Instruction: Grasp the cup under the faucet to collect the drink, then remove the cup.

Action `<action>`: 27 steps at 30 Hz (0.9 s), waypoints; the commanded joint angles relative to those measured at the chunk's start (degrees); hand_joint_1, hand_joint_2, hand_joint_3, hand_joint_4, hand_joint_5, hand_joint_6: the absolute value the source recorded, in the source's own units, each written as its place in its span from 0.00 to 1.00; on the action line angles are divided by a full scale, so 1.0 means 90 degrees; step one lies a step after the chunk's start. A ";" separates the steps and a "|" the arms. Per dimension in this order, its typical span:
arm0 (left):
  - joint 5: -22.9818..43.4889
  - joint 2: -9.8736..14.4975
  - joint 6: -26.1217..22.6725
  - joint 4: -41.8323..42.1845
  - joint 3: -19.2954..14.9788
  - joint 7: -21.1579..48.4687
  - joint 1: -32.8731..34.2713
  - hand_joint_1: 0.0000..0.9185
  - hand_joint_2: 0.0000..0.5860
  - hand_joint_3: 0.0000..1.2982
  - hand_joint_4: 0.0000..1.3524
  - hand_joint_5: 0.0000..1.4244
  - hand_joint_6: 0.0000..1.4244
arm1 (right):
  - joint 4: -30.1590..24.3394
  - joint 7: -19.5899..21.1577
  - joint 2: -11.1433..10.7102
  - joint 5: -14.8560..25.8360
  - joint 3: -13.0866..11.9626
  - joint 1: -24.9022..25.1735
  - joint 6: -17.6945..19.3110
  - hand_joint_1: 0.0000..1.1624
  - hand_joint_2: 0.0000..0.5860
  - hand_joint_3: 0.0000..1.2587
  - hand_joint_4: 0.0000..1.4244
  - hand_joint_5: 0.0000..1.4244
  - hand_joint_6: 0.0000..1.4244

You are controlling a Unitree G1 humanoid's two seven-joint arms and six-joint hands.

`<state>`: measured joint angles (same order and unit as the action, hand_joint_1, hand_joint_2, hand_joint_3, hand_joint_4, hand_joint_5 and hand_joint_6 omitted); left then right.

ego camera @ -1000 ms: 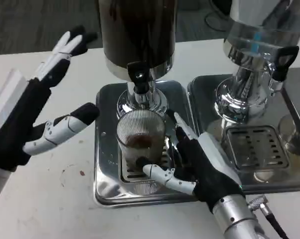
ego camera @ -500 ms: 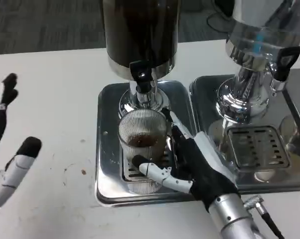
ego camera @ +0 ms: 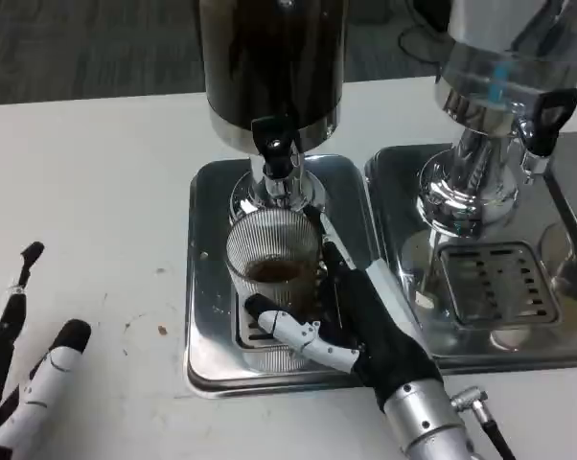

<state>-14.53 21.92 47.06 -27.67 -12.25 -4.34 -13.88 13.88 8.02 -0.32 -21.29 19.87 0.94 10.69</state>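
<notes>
A ribbed clear cup (ego camera: 269, 251) with some brown drink in its bottom stands on the drip grate of the steel tray (ego camera: 207, 287), directly below the black faucet (ego camera: 275, 142) of the dark dispenser (ego camera: 269, 67). My right hand (ego camera: 351, 321) wraps the cup from the right, thumb across its front and fingers behind it. At the bottom left my left hand (ego camera: 25, 383) hovers low over the white table, fingers apart, holding nothing.
A second dispenser (ego camera: 495, 105) with a clear tank and its own black tap stands on another steel tray (ego camera: 499, 287) at the right. Small brown drips (ego camera: 161, 331) mark the white table left of the tray.
My left hand has dropped from up beside the dispenser down to the bottom left corner. The right hand has stayed around the cup.
</notes>
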 commanded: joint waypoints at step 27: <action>0.0000 0.0316 -0.0193 0.0263 0.0294 0.0097 -0.0222 0.00 0.35 0.12 0.00 0.02 0.00 | 0.1333 0.0580 0.0414 0.0085 -0.0037 0.0509 0.0934 0.64 0.27 0.00 0.08 0.12 0.21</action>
<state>-15.08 24.13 46.08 -26.14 -9.75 -4.07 -15.22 24.33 13.19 2.26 -21.17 19.94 5.30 18.87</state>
